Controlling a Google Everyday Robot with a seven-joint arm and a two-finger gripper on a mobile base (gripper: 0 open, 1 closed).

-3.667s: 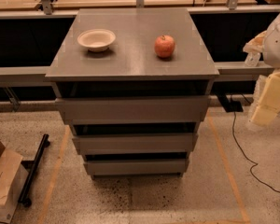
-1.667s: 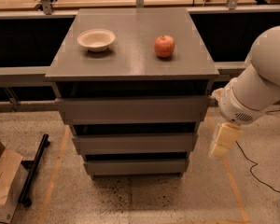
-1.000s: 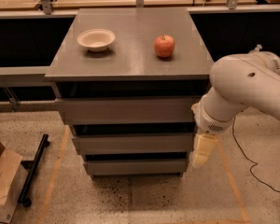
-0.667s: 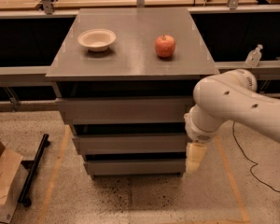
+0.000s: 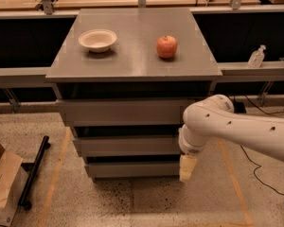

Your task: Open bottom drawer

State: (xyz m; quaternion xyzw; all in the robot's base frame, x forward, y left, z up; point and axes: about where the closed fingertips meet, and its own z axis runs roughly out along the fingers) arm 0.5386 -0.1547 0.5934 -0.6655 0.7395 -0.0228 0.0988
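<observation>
The bottom drawer [image 5: 132,169] is the lowest of three grey drawer fronts in the cabinet and sits closed, flush under the middle drawer [image 5: 125,145]. My gripper [image 5: 187,168] hangs from the white arm [image 5: 236,126] at the drawer's right end, pointing down, close to or touching its front corner. I cannot tell which.
A white bowl [image 5: 98,40] and a red apple [image 5: 166,47] rest on the grey cabinet top [image 5: 132,65]. The top drawer [image 5: 123,112] is closed. A cardboard box [image 5: 2,188] and a black bar [image 5: 34,171] lie on the floor at left. A clear bottle [image 5: 257,56] stands on the right ledge.
My arm has swung in from the right and come down. The gripper moved from beside the cabinet's right side to the right end of the bottom drawer. The drawers have not moved.
</observation>
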